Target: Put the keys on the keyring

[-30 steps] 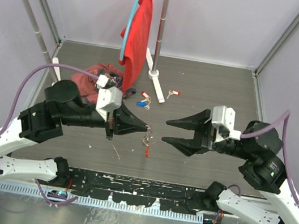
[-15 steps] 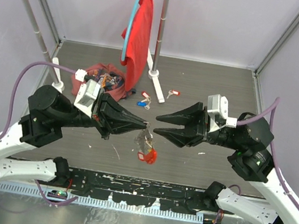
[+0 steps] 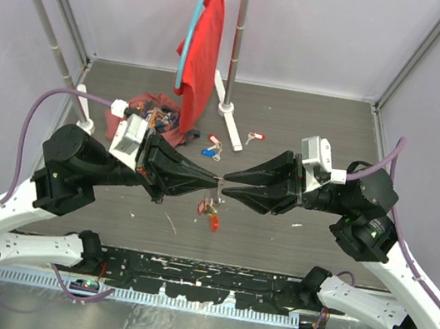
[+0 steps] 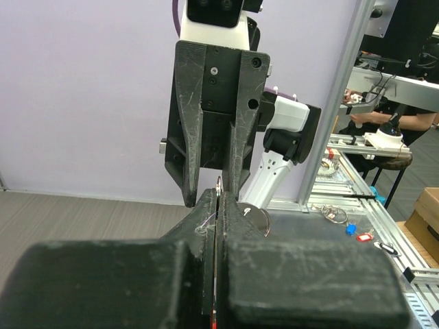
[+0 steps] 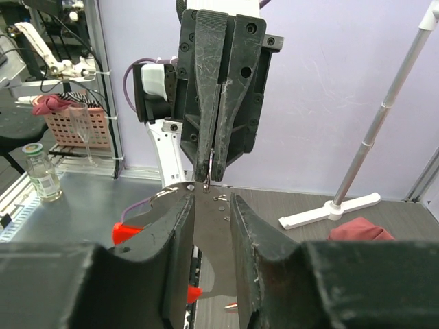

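Your left pincer (image 3: pixel 214 182) was clenched on the keyring (image 3: pixel 210 210), pinching its thin metal loop edge-on between the fingertips and holding it in the air above the middle of the worktop (image 3: pixel 310 129). The rest of the chain and the red tag (image 3: pixel 214 223) dangled just below. Your right pincer (image 3: pixel 227 184) met it nose to nose with its jaws partly apart. Its own wrist view showed a clear gap between its fingers, so it grasped nothing yet. The keys (image 3: pixel 214 150) lay on the worktop well behind both pincers, near the foot of the clothes rack (image 3: pixel 237 49). Whether any key already hung on the loop I could not tell. I judged the keyring light, thin and slick, and limp along the chain, so it would swing and twist at any nudge and slip out of a loose pinch. The firmest place to take hold looked to be the bare metal right beside the left fingertips. The tags looked a poor hold, since they would only let the loop hang and turn.
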`<state>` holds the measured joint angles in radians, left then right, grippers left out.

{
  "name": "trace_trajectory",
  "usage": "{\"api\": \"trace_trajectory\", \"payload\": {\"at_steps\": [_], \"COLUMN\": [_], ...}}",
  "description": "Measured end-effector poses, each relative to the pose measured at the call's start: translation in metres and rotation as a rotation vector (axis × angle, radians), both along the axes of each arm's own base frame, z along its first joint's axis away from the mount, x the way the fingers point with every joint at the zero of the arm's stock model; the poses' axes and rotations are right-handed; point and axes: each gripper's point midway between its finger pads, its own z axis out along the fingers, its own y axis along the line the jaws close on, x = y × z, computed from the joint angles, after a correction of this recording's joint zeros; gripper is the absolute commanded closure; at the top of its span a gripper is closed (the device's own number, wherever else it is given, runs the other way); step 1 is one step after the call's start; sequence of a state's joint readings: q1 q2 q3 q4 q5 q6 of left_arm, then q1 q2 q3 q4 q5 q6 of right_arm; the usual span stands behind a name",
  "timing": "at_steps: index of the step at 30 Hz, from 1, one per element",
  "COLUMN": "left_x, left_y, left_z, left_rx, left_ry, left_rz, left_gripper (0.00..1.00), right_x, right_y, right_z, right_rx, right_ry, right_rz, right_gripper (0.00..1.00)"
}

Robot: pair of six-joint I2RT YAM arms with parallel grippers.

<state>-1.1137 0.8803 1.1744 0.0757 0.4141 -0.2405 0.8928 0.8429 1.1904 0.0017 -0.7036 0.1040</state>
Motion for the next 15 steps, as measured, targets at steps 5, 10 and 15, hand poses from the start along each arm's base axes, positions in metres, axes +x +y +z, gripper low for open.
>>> {"api": "trace_trajectory", "payload": {"at_steps": [5, 10, 15], "left_x": [0.0015, 0.0012, 0.0014], "left_y": [-0.0031, -0.0036, -0.0036], "left_z": [-0.0026, -0.0031, -0.0032], "left_rx": [0.008, 0.010, 0.010], "left_ry": [0.004, 0.003, 0.001], "left_rz": [0.000, -0.003, -0.002], "left_gripper": [1.00, 1.00, 1.00], "right_x": [-0.0006, 0.0005, -0.0006], "right_y": [0.0006, 0.0032, 0.0053], "right_z": [0.0008, 0.0008, -0.0003], "right_rx": [0.003, 0.004, 0.000], "right_ry": [0.000, -0.001, 0.000], "right_rz": [0.006, 0.012, 0.028], "right_gripper": [0.72, 0.77, 0.83]}}
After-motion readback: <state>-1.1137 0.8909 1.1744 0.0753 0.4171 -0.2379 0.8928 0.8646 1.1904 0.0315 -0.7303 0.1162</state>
